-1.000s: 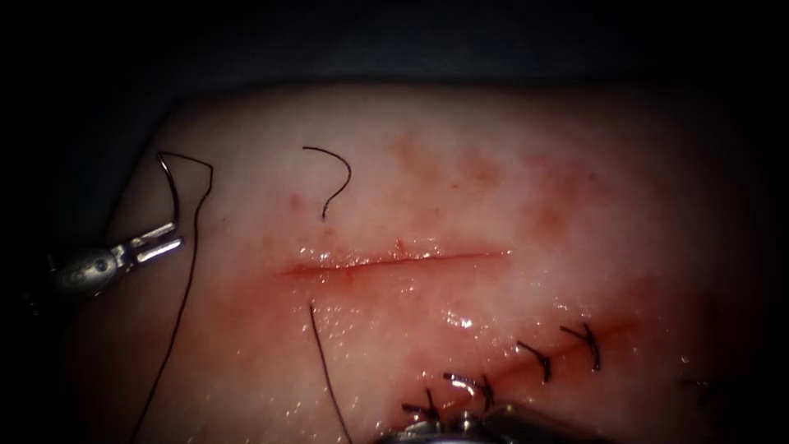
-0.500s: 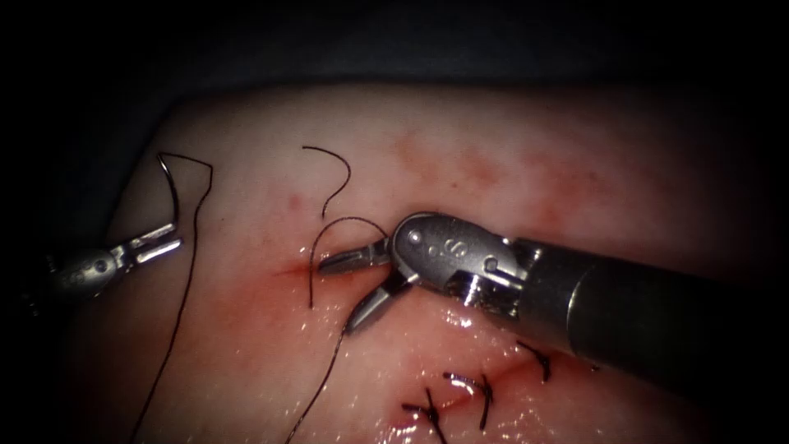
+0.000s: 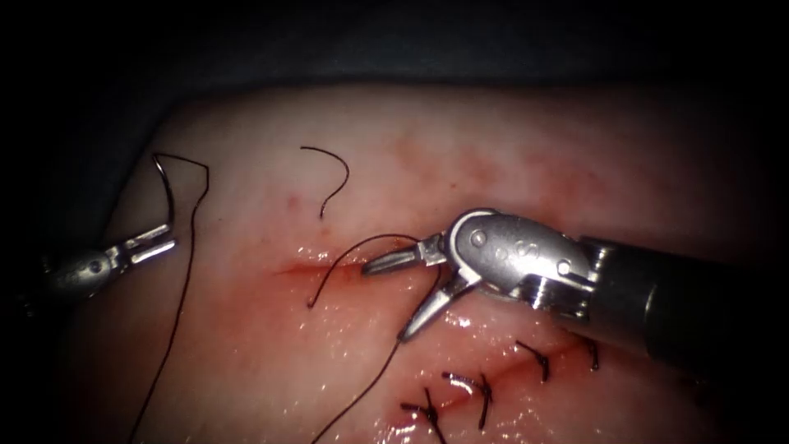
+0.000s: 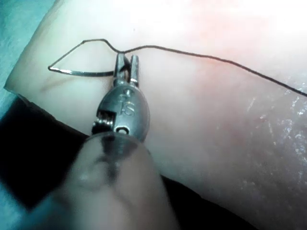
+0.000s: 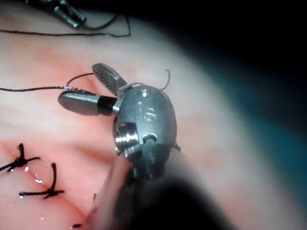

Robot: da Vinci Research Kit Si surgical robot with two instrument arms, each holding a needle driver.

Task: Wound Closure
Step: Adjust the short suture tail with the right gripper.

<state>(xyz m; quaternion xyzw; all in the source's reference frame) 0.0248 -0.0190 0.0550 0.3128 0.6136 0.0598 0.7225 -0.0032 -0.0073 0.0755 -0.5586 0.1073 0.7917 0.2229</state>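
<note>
At the tissue's left edge my left tool (image 3: pixel 168 237) is shut on the curved needle (image 3: pixel 168 193) near its tip. The needle is out of the tissue, seen close up as needle (image 4: pixel 81 73) in the left tool (image 4: pixel 127 60). Thread (image 3: pixel 185 288) runs down from its tail. My right tool (image 3: pixel 394 292) hangs open over the open cut (image 3: pixel 329 265), holding nothing. A second strand of thread (image 3: pixel 349 245) rises from the tissue just below the cut's left end, arcs over the upper jaw and drops between the jaws. The right tool (image 5: pixel 79 85) shows both jaws spread apart.
A loose cut piece of thread (image 3: pixel 333 177) lies on the tissue above the cut. Several dark stitches (image 3: pixel 485 390) close a second cut at the lower right, under the right tool's shaft (image 3: pixel 682 304). Red fluid wets the tissue around both cuts.
The right tool came up from the bottom edge to the cut with open jaws, then shifted right, drawing the thread loop with it. The left tool has barely moved with the needle.
</note>
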